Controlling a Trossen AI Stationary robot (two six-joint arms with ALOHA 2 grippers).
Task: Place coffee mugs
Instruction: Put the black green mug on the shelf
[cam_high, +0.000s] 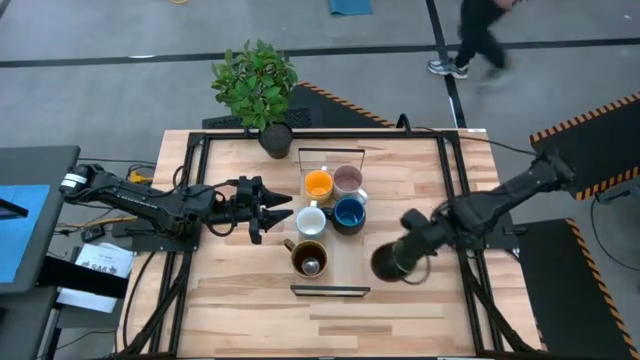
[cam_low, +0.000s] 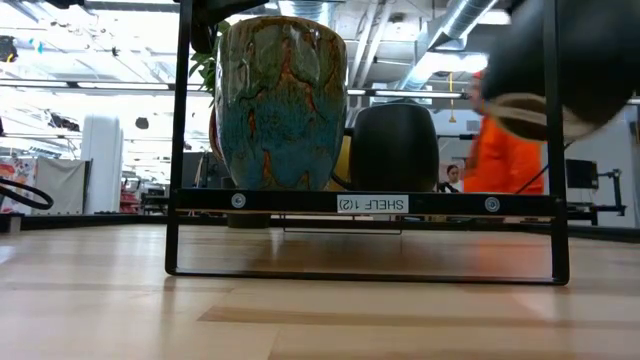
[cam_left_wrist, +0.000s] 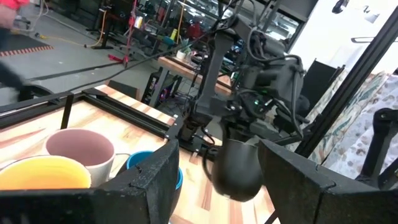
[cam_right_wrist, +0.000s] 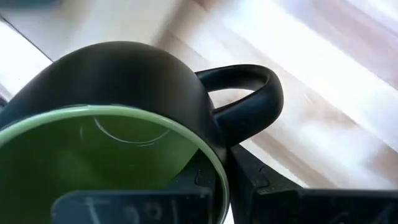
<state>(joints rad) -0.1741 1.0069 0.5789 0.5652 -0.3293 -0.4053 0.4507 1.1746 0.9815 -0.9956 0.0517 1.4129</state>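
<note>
The right gripper (cam_high: 400, 257) is clenching a dark ceramic mug with a green inside (cam_right_wrist: 112, 149) by its rim, holding it at about four o'clock from the mugs on the shelf frame. There the orange mug (cam_high: 318, 184), pale pink mug (cam_high: 348, 180), white mug (cam_high: 311, 219), dark blue mug (cam_high: 349, 213) and brown mug (cam_high: 309, 258) are sitting clustered together. The left gripper (cam_high: 283, 211) is hovering at nine o'clock of them, fingers spread and released.

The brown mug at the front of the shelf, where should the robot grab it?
By the rim, I think, coming straight down from above. The brown mug stands upright with its mouth open to the top, and its handle sticks out toward the left gripper, which hovers open beside the white mug.
</note>
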